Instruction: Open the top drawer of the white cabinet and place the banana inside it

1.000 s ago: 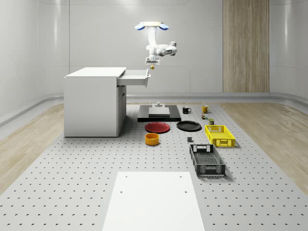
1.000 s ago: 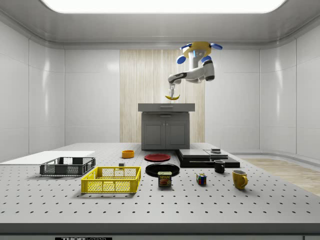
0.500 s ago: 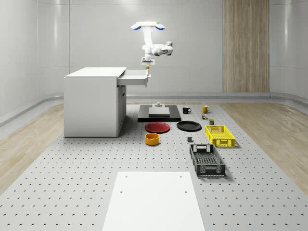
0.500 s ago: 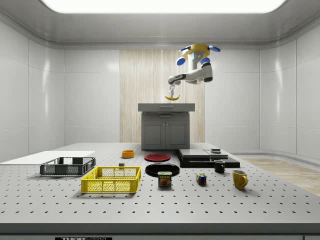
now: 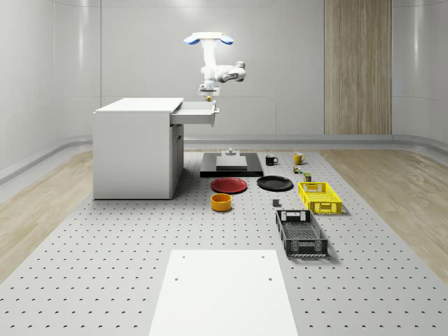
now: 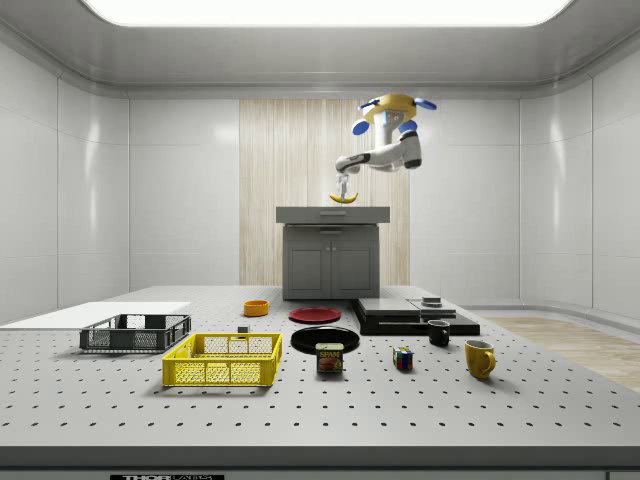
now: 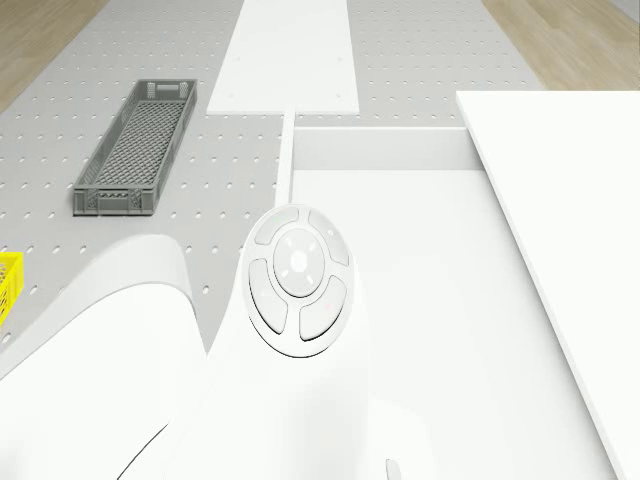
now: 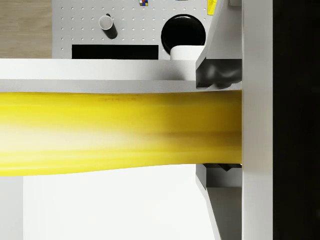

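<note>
White cabinet (image 5: pixel 136 147) stood at the whole-scene view's left, its top drawer (image 5: pixel 196 112) pulled open toward the right. Gripper (image 5: pixel 208 92) hung just above the drawer's outer end, clenched on the banana (image 8: pixel 120 132), which lay crosswise between the fingers (image 8: pixel 217 75) over the drawer interior. Drone (image 5: pixel 207 39) hovered above, over the open drawer.

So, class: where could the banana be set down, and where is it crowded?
The open top drawer beside the cabinet top is bare. The banana hangs above it in the fingers. Around the yellow basket, floor items cluster.
</note>
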`<state>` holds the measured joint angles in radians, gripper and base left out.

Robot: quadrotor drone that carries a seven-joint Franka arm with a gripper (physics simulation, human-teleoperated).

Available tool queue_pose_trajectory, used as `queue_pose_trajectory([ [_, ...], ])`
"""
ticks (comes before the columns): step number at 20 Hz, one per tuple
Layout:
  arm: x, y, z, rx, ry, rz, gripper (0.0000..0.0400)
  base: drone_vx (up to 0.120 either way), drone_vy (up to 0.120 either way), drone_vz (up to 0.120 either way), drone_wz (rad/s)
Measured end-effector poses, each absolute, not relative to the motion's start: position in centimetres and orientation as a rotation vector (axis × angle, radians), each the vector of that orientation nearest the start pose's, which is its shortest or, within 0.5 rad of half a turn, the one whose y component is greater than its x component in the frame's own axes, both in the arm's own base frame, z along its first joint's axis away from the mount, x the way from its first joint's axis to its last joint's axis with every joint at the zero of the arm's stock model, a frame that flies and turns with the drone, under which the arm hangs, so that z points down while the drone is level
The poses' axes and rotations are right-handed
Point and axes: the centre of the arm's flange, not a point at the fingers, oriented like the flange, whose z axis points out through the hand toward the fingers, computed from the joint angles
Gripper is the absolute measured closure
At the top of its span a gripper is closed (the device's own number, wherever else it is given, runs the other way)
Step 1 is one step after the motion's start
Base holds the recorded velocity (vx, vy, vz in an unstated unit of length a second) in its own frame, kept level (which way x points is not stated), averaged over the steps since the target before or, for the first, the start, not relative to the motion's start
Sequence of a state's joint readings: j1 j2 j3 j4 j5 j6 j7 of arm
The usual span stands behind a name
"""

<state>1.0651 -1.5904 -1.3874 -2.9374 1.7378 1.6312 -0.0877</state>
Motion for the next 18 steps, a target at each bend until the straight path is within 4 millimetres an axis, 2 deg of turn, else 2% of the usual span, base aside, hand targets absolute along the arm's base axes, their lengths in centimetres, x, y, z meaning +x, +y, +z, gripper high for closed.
queue_pose_trajectory([
  [3, 28.47, -0.99, 48.44, -0.010, 0.000, 0.776, 0.0207, 0.000, -0.120, -0.120, 0.000],
  [9, 28.47, -0.99, 48.44, -0.010, 0.000, 0.776, 0.0207, 0.000, -0.120, 0.000, 0.000],
  [12, 28.47, -0.99, 48.44, -0.010, 0.000, 0.776, 0.0207, 0.000, -0.120, -0.093, 0.000],
  [17, 28.47, -0.99, 48.44, -0.010, 0.000, 0.776, 0.0207, 0.000, -0.120, 0.000, 0.000],
  [18, 28.47, -0.99, 48.44, -0.010, 0.000, 0.776, 0.0207, 0.000, 0.000, 0.000, 0.000],
])
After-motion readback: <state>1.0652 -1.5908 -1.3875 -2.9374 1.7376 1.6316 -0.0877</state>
